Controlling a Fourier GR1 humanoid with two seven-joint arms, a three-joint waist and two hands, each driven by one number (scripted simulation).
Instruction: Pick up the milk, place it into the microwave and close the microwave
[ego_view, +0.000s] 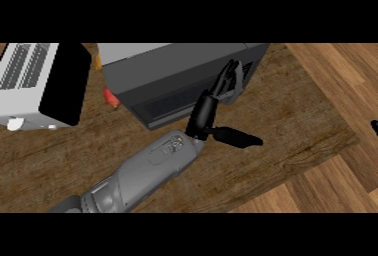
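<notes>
A black hand (209, 111) on a grey forearm (148, 172) reaches up from the lower edge of the view, near the middle of the wooden worktop (295, 130). Its fingers (227, 82) are straight and laid flat against the dark front of the microwave (173, 75), with the thumb (238, 136) sticking out to the right over bare wood; it holds nothing. From the view alone it is not certain which arm this is. The microwave sits toward the worktop's back edge, its door appearing closed. The milk cannot be seen. Left of the microwave, a small orange and red object (111, 97) peeks out, and a silver toaster (37, 85) stands at the back left corner. At the far right edge a small dark shape (374, 127) shows, too little to identify.
</notes>
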